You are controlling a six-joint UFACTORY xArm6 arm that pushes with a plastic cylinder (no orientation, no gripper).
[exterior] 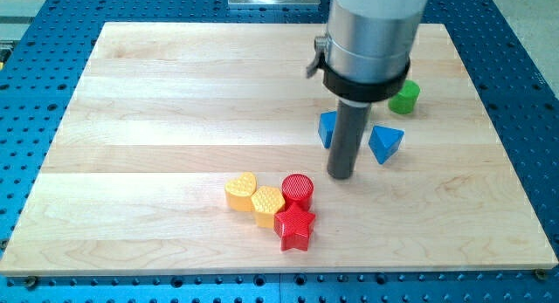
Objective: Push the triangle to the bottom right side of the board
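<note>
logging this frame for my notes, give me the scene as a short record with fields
board: wooden board on a blue perforated table
my tip: on the board, between the two blue blocks
blue triangle: just to the view's right of my tip
blue block: partly hidden behind the rod, shape unclear
green block: behind the blue triangle
cluster at the view's bottom centre: yellow heart, yellow block, red cylinder, red star

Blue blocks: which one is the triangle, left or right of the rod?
The blue triangle at the rod's right; the other blue block is partly hidden behind it.
</note>
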